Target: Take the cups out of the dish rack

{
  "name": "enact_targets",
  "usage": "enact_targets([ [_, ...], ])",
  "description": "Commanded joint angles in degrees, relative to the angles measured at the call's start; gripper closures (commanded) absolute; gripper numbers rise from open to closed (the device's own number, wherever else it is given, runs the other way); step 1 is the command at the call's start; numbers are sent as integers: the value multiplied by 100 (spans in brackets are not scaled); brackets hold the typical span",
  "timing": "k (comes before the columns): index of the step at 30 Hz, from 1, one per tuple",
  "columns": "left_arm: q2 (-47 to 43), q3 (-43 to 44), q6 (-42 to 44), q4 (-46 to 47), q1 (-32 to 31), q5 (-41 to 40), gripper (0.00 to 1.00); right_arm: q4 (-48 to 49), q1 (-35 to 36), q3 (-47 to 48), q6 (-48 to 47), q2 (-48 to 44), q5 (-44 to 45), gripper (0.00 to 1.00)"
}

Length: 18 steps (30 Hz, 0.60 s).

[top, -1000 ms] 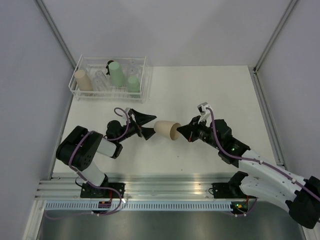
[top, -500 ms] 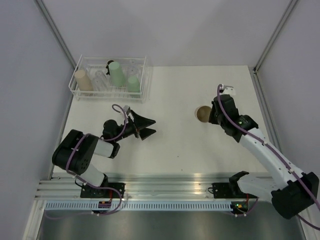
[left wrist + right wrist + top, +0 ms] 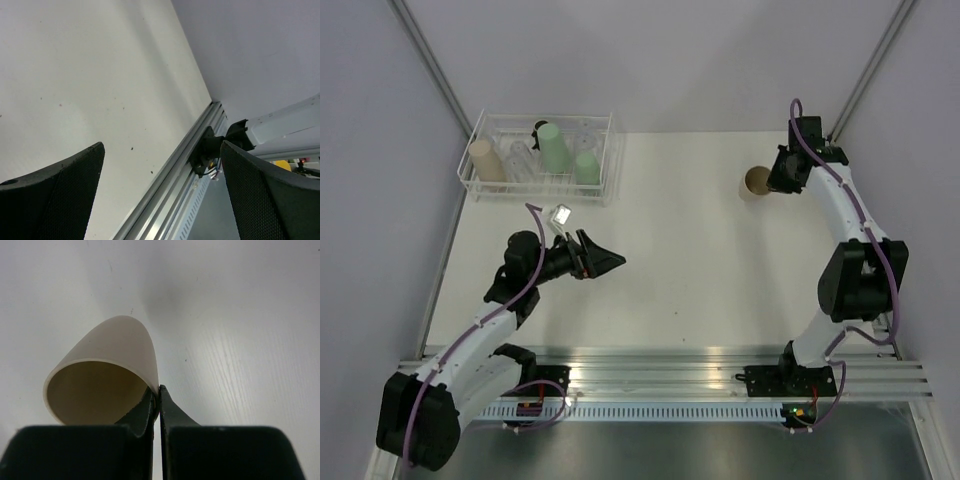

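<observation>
Two tan cups [image 3: 483, 160] [image 3: 756, 181], two mint cups [image 3: 555, 147] [image 3: 585, 167]

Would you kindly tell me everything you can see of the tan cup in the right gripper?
The tan cup is a small handleless tumbler, matte beige outside, darker tan inside, plastic by its look, and empty. The right gripper is shut on its rim, one finger inside the wall, one outside. From above it shows mouth up near the far right corner of the table, far from the dish rack. Whether its base touches the table cannot be told.
</observation>
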Motion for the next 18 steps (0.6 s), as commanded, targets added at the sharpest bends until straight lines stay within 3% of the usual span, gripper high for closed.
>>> enact_targets([
  [1, -479, 288, 1119, -1777, -11, -521, 0, -741, -279, 1061, -142, 906, -128, 99],
  [2, -593, 315, 1146, -2056, -11, -627, 0, -953, -323, 1603, -143, 1111, -50, 99],
  [7, -1358, 368, 1286, -2708, -20, -971, 0, -1332, -482, 2249, 15, 1841, 91, 99],
  [18, -1860, 790, 1515, -3579, -20, -1349, 0, -1517, -517, 2488, -20, 2202, 654, 99],
])
